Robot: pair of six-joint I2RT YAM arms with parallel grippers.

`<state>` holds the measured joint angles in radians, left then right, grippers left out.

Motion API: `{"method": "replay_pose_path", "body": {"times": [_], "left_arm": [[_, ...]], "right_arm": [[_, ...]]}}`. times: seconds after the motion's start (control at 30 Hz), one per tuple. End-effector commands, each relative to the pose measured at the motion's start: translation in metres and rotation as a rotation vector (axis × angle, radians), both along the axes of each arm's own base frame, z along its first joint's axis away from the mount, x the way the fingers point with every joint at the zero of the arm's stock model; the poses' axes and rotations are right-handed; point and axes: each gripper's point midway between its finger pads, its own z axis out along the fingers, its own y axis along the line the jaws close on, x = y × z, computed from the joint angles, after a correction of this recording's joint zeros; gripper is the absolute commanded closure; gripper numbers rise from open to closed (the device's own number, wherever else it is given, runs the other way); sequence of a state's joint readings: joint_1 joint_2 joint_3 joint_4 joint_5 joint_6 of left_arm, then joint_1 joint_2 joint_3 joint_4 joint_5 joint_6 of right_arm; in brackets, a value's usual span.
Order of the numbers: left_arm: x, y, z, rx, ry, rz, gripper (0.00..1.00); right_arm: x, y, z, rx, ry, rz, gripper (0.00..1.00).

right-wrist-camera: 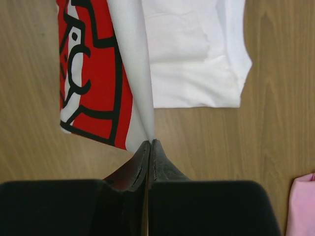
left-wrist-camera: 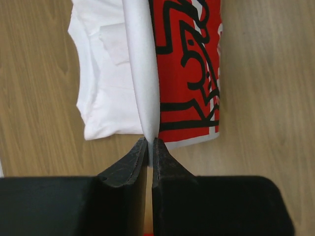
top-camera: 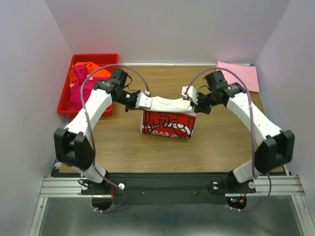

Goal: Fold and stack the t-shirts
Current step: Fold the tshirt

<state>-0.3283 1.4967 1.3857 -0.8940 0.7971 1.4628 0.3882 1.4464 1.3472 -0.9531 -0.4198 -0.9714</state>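
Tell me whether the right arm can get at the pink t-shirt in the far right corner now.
Probably not yet. The right gripper is shut on the white t-shirt, holding its edge up. The pink t-shirt lies nearby with nothing between, so once freed it likely could.

Open table (top-camera: 226, 142) front and right of the white tee (top-camera: 167, 124); red bin (top-camera: 93, 56) seemingly close, far left.

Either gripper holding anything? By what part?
Both: the left gripper and right gripper each pinch the white t-shirt by its lifted folded edge, one at each end.
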Motion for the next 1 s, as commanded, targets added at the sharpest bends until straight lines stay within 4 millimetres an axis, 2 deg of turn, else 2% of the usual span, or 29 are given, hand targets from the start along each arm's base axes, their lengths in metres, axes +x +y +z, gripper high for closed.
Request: {"method": "replay_pose_path", "body": {"times": [0.0, 0.03, 0.07, 0.1, 0.13, 0.2, 0.23, 0.27, 0.3, 0.37, 0.43, 0.53, 0.6, 0.7, 0.73, 0.8, 0.83, 0.9, 0.93, 0.97], "left_arm": [[0.035, 0.007, 0.009, 0.003, -0.009, 0.009, 1.00], [0.054, 0.004, 0.008, 0.000, 0.001, 0.016, 1.00], [0.066, 0.005, 0.007, -0.008, 0.005, 0.023, 1.00], [0.076, 0.005, 0.004, -0.009, 0.014, 0.032, 1.00], [0.095, 0.004, -0.005, -0.006, 0.032, 0.041, 1.00], [0.114, 0.005, -0.015, -0.002, 0.053, 0.062, 1.00], [0.129, 0.003, -0.028, 0.000, 0.069, 0.071, 1.00], [0.137, 0.003, -0.035, 0.004, 0.077, 0.078, 1.00], [0.152, 0.001, -0.048, 0.004, 0.086, 0.104, 0.99], [0.163, -0.001, -0.062, 0.006, 0.106, 0.127, 0.98], [0.175, -0.007, -0.079, -0.003, 0.126, 0.144, 0.97], [0.187, -0.014, -0.100, 0.004, 0.166, 0.201, 0.97], [0.183, -0.017, -0.109, 0.019, 0.200, 0.206, 0.97], [0.152, -0.021, -0.123, 0.040, 0.305, 0.188, 0.97], [0.127, -0.021, -0.128, 0.058, 0.358, 0.174, 0.98], [0.101, -0.021, -0.131, 0.062, 0.400, 0.156, 0.99], [0.075, -0.017, -0.131, 0.056, 0.429, 0.148, 1.00], [0.049, -0.014, -0.131, 0.055, 0.449, 0.142, 1.00], [0.024, -0.008, -0.130, 0.059, 0.474, 0.143, 1.00], [0.015, -0.007, -0.130, 0.054, 0.471, 0.142, 1.00]], "right_arm": [[0.051, -0.009, -0.007, -0.026, -0.031, 0.037, 1.00], [0.059, -0.009, -0.012, -0.032, -0.026, 0.043, 0.99], [0.074, -0.010, -0.006, -0.021, -0.049, 0.042, 1.00], [0.083, -0.009, -0.014, -0.022, -0.034, 0.042, 0.99], [0.095, -0.012, -0.032, -0.033, 0.004, 0.037, 0.99], [0.116, -0.010, -0.038, -0.024, 0.003, 0.035, 1.00], [0.126, -0.013, -0.061, -0.034, 0.048, 0.026, 0.99], [0.133, -0.014, -0.068, -0.032, 0.059, 0.019, 0.99], [0.145, -0.014, -0.068, -0.024, 0.047, 0.014, 0.99], [0.155, -0.019, -0.099, -0.033, 0.098, -0.004, 0.99], [0.166, -0.020, -0.114, -0.037, 0.098, -0.016, 1.00], [0.172, -0.021, -0.142, -0.051, 0.123, -0.037, 1.00], [0.175, -0.025, -0.154, -0.069, 0.131, -0.047, 0.99], [0.174, -0.026, -0.163, -0.081, 0.143, -0.054, 1.00], [0.171, -0.025, -0.161, -0.074, 0.143, -0.048, 0.99], [0.155, -0.021, -0.165, -0.077, 0.167, -0.028, 1.00], [0.147, -0.014, -0.156, -0.076, 0.153, -0.009, 0.99], [0.116, -0.011, -0.163, -0.084, 0.208, 0.006, 1.00], [0.103, -0.008, -0.163, -0.084, 0.226, 0.016, 0.99], [0.092, 0.001, -0.145, -0.073, 0.197, 0.040, 1.00]]}}
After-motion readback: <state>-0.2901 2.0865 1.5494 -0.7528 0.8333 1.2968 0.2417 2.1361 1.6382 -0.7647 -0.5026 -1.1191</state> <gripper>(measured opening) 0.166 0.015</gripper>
